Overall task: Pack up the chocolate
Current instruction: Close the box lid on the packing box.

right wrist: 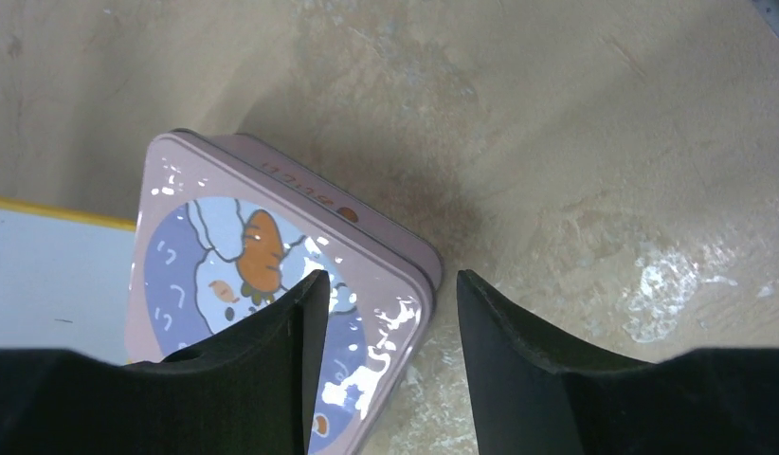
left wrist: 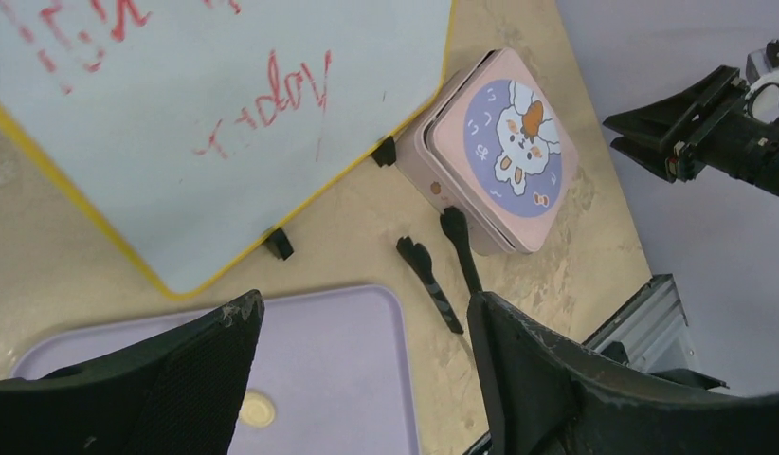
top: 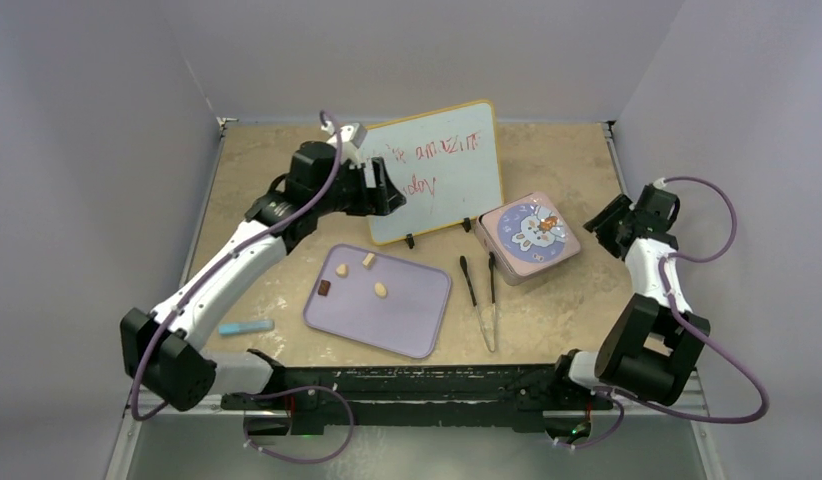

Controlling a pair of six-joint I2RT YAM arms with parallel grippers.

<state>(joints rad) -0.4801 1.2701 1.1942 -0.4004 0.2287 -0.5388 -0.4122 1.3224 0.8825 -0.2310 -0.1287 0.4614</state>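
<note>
Overhead, four pieces of chocolate (top: 381, 290) lie loose on the 10 o'clock half of the lavender tray (top: 417, 322), apart from one another (too small here to read any long axis). The left gripper (top: 387, 190) hangs beside the whiteboard (top: 442, 165), and the pieces lie toward its 6 to 7 o'clock, so this arm is clearly the nearer one to them. The pink bunny tin (top: 527, 238) sits at about 2 o'clock of the tray with its lid on. The right gripper (top: 599, 225) hangs at the tin's 3 o'clock, near it but apart. Between tray and tin lie black tongs (top: 492, 300), tips toward 12. A small blue stick (top: 245, 327) rests off the tray at about 8 o'clock.

From the left wrist, the two fingers (left wrist: 177, 379) stand wide apart with nothing between them: released. A cream oval piece (left wrist: 258, 409) shows on the tray low in the gap, toward 7 o'clock. The tongs lie toward 2 o'clock, with the tin beyond them.

From the right wrist, the jaws are parted and empty. The tin's corner shows in the gap, its body spreading toward 9 o'clock. As I judge it, the closed lid stands in the way: the tin wants opening before any piece goes in.
</note>
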